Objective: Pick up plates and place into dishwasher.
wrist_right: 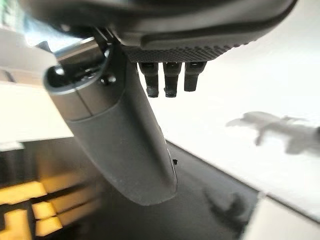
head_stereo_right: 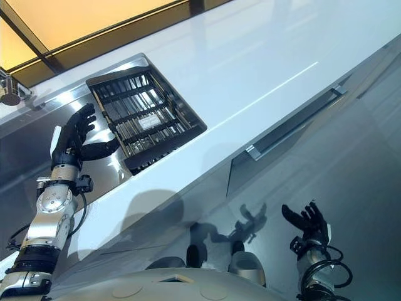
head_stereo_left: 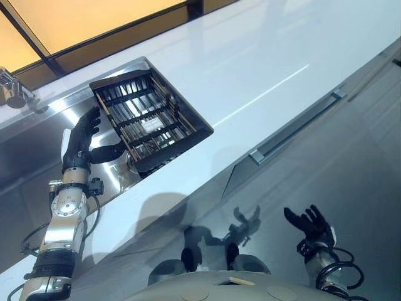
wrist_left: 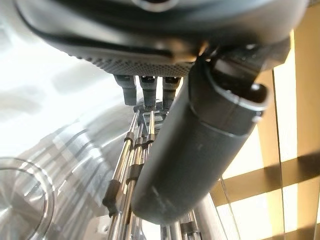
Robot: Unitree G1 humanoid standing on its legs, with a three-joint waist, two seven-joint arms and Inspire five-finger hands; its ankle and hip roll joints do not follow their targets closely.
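Left hand [head_stereo_left: 80, 141] spread open, empty, thumb touching the rack [head_stereo_left: 150, 119] beside it; reaching deeper risks snagging fingers in the rack's wires

1. Setting: a kitchen.
2. Worktop [head_stereo_left: 269, 69]: long, glossy white, running across the scene from near left to far right.
3. Sink [head_stereo_left: 37, 147]: stainless steel basin set into the worktop at the left.
4. Dish rack [head_stereo_left: 149, 120]: dark wire rack sitting at the sink's right end.
5. Tap [head_stereo_left: 14, 89]: metal fitting at the far left edge, beside the sink.
6. Cabinet front [head_stereo_left: 351, 163]: glossy grey panels under the worktop, with a long recessed handle [head_stereo_left: 297, 125].
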